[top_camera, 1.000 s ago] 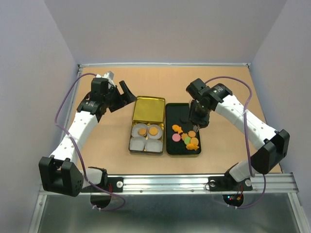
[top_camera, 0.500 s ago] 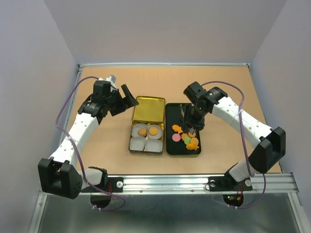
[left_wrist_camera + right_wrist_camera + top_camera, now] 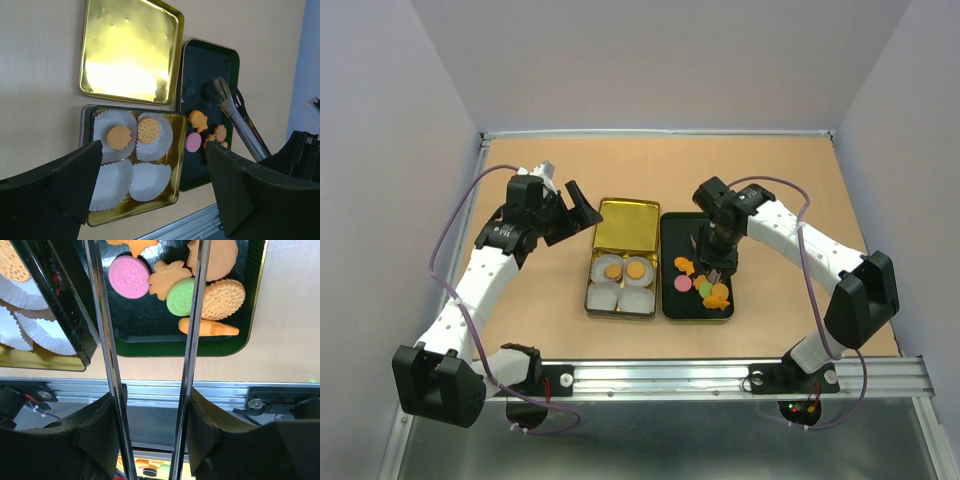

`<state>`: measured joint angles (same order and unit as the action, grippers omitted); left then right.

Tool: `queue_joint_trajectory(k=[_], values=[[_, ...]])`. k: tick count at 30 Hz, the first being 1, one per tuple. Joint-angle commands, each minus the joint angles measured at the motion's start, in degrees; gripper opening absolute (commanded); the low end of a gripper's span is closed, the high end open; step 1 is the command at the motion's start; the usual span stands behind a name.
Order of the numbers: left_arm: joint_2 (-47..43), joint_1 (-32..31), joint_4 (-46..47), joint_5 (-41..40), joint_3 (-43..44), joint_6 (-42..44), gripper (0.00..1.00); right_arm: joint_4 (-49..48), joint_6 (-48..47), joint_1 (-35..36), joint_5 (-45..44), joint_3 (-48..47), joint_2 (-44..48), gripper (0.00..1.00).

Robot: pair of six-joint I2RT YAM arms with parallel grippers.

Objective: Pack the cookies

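Observation:
Loose cookies (image 3: pixel 705 285) lie in a heap at the near end of the black tray (image 3: pixel 678 232): a pink one (image 3: pixel 129 277), a green one (image 3: pixel 181 296), a round brown one (image 3: pixel 223 299) and orange shaped ones. Two orange-brown cookies (image 3: pixel 613 271) (image 3: pixel 636 270) sit in the two far paper cups of the gold tin (image 3: pixel 592 300). My right gripper (image 3: pixel 717 245) (image 3: pixel 152 410) is shut on metal tongs (image 3: pixel 192 340), whose spread arms reach down over the heap. My left gripper (image 3: pixel 582 200) (image 3: pixel 152 150) hangs open left of the tin, holding nothing.
The tin's gold lid (image 3: pixel 626 224) lies just beyond the tin. Two empty white paper cups (image 3: pixel 132 182) fill the tin's near half. A metal rail (image 3: pixel 720 375) runs along the table's near edge. Grey walls enclose the table.
My right arm has lowered the tongs over the cookie heap. My left gripper has shifted slightly and stays open.

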<state>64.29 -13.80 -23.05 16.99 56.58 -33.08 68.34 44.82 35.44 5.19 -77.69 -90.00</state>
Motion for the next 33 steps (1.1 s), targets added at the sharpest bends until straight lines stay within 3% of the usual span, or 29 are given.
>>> queue_joint_trajectory(k=[1, 9, 12, 22, 26, 33], values=[[-1.9, -0.3, 1.2, -0.1, -0.7, 0.6, 0.95, -1.9, -1.0, 0.2, 1.0, 0.2, -1.0, 0.52], [-2.1, -0.3, 2.3, 0.2, -1.8, 0.6, 0.95, -2.1, -1.6, 0.2, 2.4, 1.4, -2.3, 0.51], [-1.9, -0.3, 2.7, 0.2, -2.0, 0.6, 0.95, -1.1, -2.1, 0.2, 2.5, 0.8, -3.4, 0.44], [-1.9, -0.3, 3.1, 0.3, -2.5, 1.3, 0.95, 3.2, -1.8, 0.6, 2.2, -0.9, -3.5, 0.36], [-2.1, -0.3, 3.5, 1.0, -3.6, 1.4, 0.95, 4.9, -1.1, 0.9, 1.1, -3.2, -2.8, 0.3], [-2.3, -0.3, 5.1, 2.2, -5.8, 1.2, 0.95, 7.8, 1.4, 0.8, 0.3, -9.5, -1.1, 0.3]])
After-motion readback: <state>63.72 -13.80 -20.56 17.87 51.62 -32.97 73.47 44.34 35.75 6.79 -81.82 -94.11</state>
